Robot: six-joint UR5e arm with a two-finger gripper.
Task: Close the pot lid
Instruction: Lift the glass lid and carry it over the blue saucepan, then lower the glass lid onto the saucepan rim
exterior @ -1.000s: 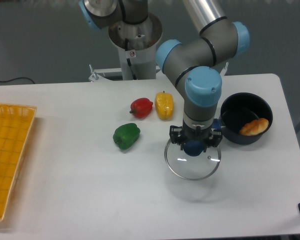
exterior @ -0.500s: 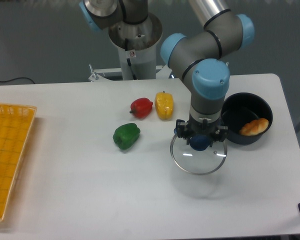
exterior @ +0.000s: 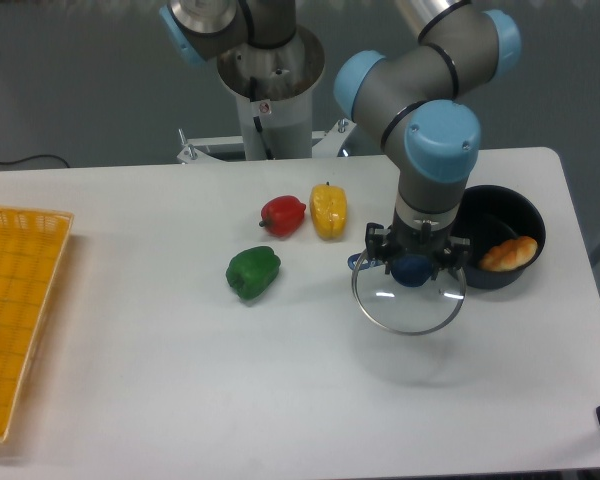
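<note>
Clamping pot lid (exterior: 408, 300) knob, pincer (exterior: 414, 268) beside pot (exterior: 495, 237); peppers (exterior: 328, 212) left.

Gripper (exterior: 414, 268) gripping pot lid (exterior: 409, 300)

Three bell peppers: one red (exterior: 282, 214), one yellow (exterior: 328, 211), one green (exterior: 253, 272); one pot (exterior: 492, 238), one pot lid (exterior: 408, 300), one bread roll (exterior: 508, 253), one yellow basket (exterior: 15, 310)

The pot lid (exterior: 409, 303) hangs left of the pot (exterior: 495, 240), peppers (exterior: 302, 214) farther left.
</note>
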